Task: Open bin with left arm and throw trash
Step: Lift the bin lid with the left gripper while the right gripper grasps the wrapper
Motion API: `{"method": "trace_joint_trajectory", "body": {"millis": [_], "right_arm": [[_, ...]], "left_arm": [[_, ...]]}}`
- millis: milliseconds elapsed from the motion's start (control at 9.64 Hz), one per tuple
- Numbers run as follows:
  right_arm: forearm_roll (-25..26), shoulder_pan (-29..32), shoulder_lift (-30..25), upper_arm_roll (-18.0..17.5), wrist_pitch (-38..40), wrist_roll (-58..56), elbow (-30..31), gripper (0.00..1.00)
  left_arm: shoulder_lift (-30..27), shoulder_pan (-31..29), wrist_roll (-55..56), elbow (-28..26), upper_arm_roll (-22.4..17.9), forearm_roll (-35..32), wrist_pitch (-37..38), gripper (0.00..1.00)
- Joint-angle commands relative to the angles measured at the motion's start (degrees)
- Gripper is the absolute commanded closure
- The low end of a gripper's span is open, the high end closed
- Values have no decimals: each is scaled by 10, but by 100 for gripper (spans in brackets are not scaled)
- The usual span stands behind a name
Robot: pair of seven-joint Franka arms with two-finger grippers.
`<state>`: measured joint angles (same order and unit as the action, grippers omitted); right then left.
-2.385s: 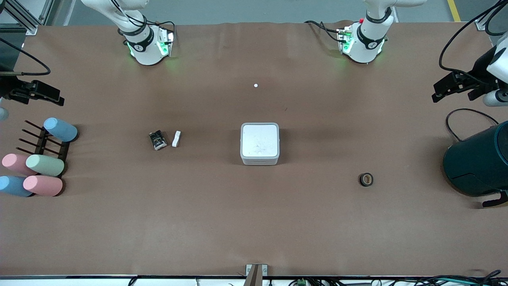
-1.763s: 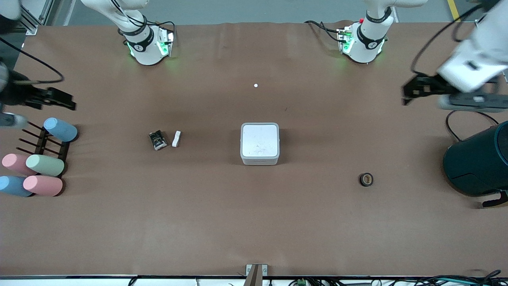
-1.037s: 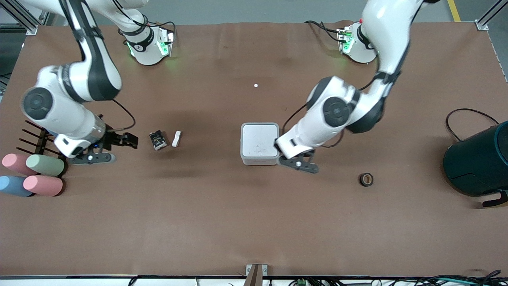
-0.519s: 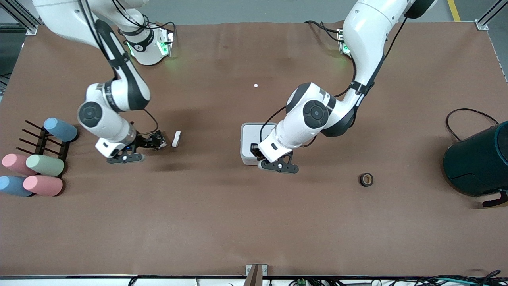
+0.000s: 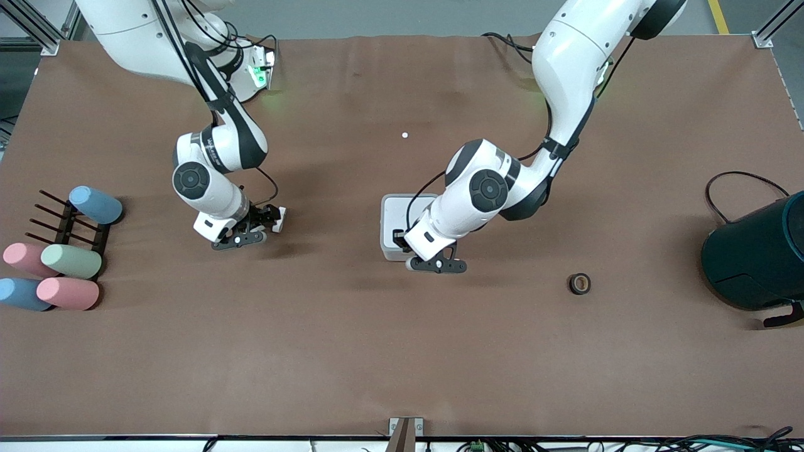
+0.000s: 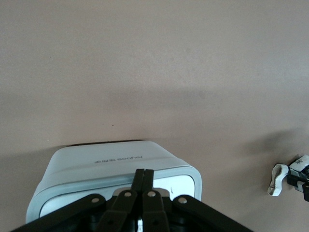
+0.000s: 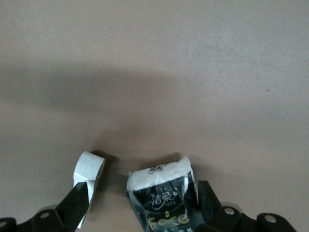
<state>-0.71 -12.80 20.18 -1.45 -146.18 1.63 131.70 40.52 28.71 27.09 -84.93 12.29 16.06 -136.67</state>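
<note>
The white-grey bin (image 5: 392, 216) sits mid-table with its lid down. My left gripper (image 5: 399, 238) is shut over the lid's edge nearest the front camera, and in the left wrist view its closed fingertips (image 6: 144, 173) rest against the bin (image 6: 120, 162). My right gripper (image 5: 264, 218) is open and low over the trash toward the right arm's end. The black wrapper (image 7: 161, 203) lies between its fingers (image 7: 79, 203), untouched. The white piece (image 7: 89, 169) (image 5: 281, 216) lies right at one finger. The dark tape roll (image 5: 580, 284) lies alone toward the left arm's end.
A large dark teal container (image 5: 757, 254) with a cable stands at the left arm's end. Pastel cylinders (image 5: 69, 260) and a black rack (image 5: 59, 220) lie at the right arm's end. A tiny white dot (image 5: 405, 135) lies nearer the bases.
Both arms swung in from the table's ends. The left gripper came down onto the bin's front edge. The right gripper moved over the black wrapper and now straddles it.
</note>
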Motion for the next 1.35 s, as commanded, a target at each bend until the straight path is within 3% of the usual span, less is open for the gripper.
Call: {"method": "trace_joint_trajectory", "body": {"millis": [0,104,207,415,519,726,1037,1244], "right_arm": [[15,2,-19,3,-6,-7,29,0],[18,3,-18,3,-6,-8,30,2],[19,3,-17,3,-6,-8,30,16],[19,14,-15,3,-2,-8,30,78],[19,15,-18,3,2,-7,30,95],[14,20,-29,2,19,22,2,99],[-38,6,-39,-1,246,165,-198,99],[-54,-40,-40,-1,294,278,-275,99]], "left_arm": [[-32,-14,3,-27,-5,-4,95,100],[-38,-13,22,-32,0,1,106,100],[-35,-6,38,-33,1,0,112,100],[-18,5,31,-33,-2,-5,85,100],[-10,6,31,-44,-2,-15,49,100],[-19,-5,37,-56,-1,-71,34,100],[-83,-56,29,6,-6,-87,233,100],[-103,-109,-70,6,-7,-96,270,99]]}}
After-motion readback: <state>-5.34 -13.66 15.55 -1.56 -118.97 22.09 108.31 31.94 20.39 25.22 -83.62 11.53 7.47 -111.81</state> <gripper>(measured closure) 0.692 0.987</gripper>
